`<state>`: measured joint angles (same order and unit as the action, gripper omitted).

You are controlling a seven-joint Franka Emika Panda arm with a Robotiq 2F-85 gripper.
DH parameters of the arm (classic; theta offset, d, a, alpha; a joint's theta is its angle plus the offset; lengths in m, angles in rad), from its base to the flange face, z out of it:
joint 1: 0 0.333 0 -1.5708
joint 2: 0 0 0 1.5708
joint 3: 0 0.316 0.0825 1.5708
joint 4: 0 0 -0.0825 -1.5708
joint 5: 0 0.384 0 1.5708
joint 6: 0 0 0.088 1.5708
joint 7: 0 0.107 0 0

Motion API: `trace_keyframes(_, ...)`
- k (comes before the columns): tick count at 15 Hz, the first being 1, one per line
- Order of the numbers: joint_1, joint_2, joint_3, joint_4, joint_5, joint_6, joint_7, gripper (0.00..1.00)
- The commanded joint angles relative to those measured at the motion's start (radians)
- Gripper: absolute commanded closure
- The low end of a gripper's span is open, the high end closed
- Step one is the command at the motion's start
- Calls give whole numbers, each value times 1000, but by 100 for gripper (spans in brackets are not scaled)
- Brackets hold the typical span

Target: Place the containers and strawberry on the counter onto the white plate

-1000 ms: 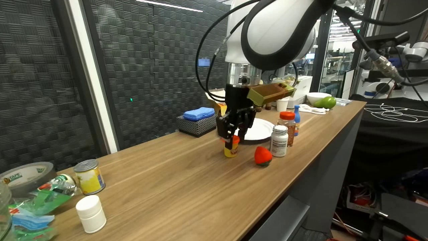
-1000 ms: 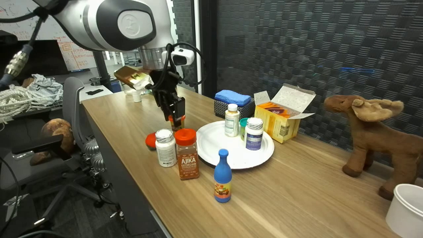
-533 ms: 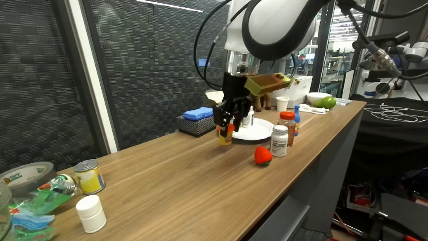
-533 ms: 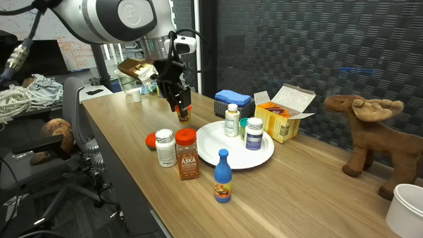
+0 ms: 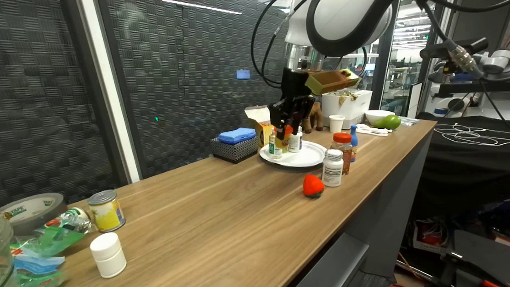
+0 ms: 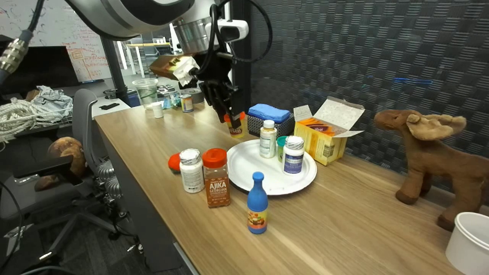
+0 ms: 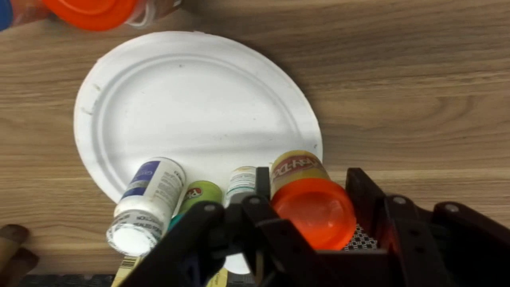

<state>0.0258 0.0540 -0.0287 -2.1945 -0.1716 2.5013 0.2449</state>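
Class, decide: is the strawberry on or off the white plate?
Off: in both exterior views, the strawberry rests on the counter, apart from the white plate.

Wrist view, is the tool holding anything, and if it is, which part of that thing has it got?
Yes, the Play-Doh tub. The tool has it by the top end, gripped from opposite sides at the orange-red lid.
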Motion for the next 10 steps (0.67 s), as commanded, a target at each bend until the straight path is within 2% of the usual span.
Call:
trace_keyframes(1,-21,9,-10,23,-12,0,18,73)
trace_keyframes(10,-39,93,-20,68,31,-20,8,73)
